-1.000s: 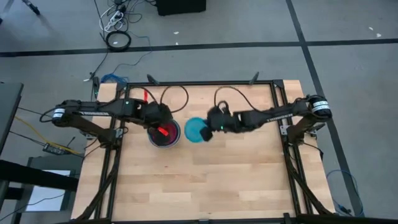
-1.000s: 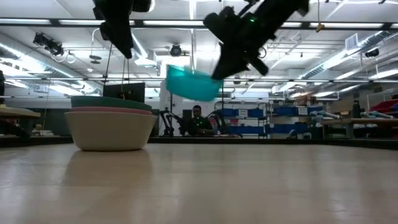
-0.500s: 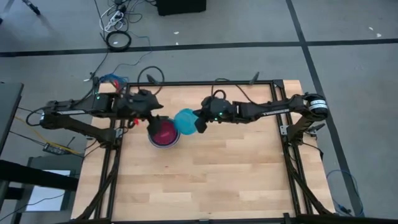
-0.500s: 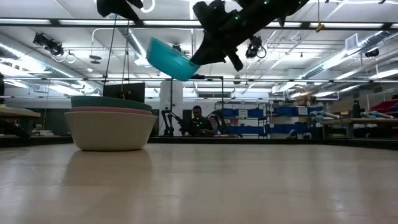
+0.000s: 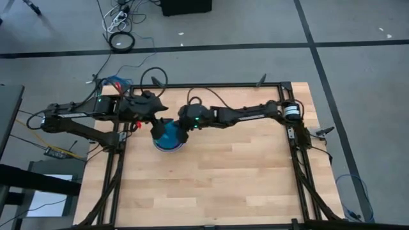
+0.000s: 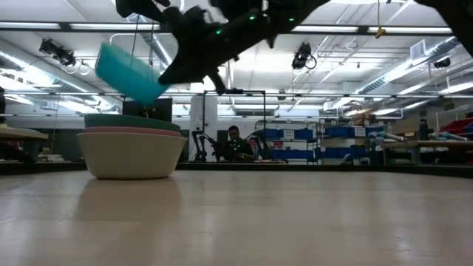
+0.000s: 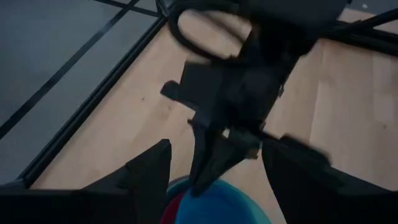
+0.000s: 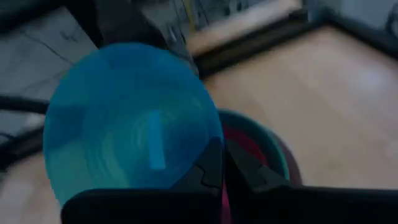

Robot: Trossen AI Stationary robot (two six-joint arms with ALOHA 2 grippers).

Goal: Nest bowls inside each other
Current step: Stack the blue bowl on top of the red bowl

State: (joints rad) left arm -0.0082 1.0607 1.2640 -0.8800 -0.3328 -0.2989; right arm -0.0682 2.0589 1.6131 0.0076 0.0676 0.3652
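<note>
While right claw [image 6: 188, 66] pinches blue bowl [image 6: 127, 70] rim, bowl tilted above stack [image 6: 131, 151].

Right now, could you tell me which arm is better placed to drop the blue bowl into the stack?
The right arm: its right gripper is shut on the blue bowl, tilted just above the stack. The left gripper hangs open beside it, holding nothing.

We see the right arm stretched far across, its right gripper [image 5: 182, 125] clamped tight (fingers together), while the left gripper [image 5: 155, 114] waits alongside with fingers spread
</note>
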